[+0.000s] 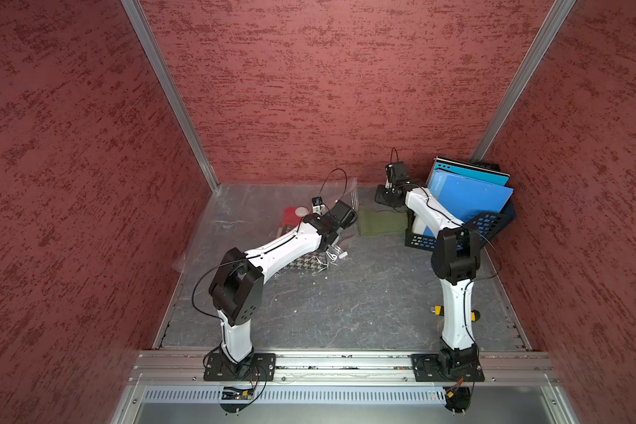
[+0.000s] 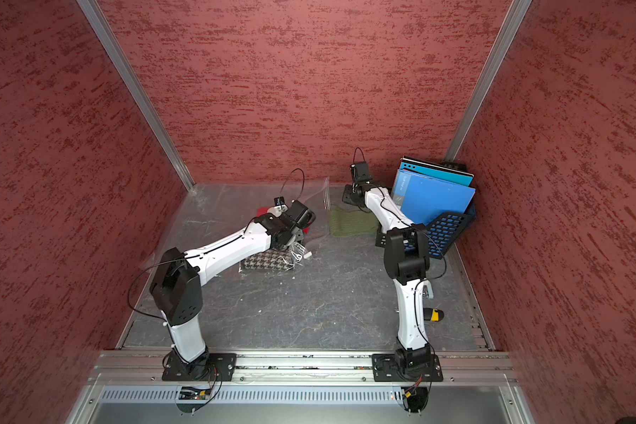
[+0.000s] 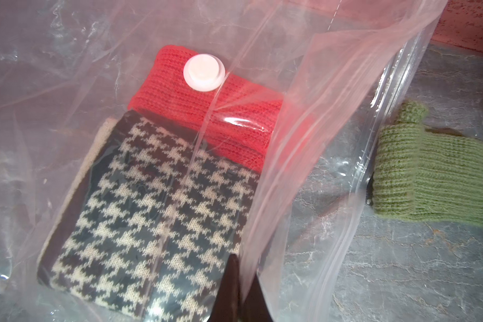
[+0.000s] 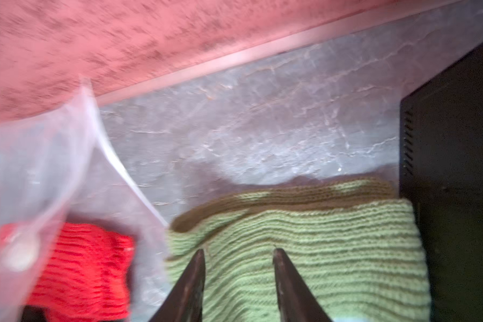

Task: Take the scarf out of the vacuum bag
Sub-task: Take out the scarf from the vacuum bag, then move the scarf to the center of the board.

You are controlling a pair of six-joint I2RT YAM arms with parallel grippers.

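Vacuum bag (image 1: 342, 192), left of centre in a top view, holds a red scarf (image 3: 207, 111) and a houndstooth scarf (image 3: 156, 200). The left tool (image 3: 244, 276) is clamped on its mouth film. Right of it, the green scarf (image 1: 382, 222) lies out on the counter (image 1: 346, 301). The right tool (image 4: 237, 251) hovers over it, half open and empty. The release looks done; next, lift clear without snagging the knit.

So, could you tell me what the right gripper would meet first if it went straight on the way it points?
Most likely the green scarf: in the right wrist view the right gripper, jaws open, points straight at it. How far off it lies is unclear.
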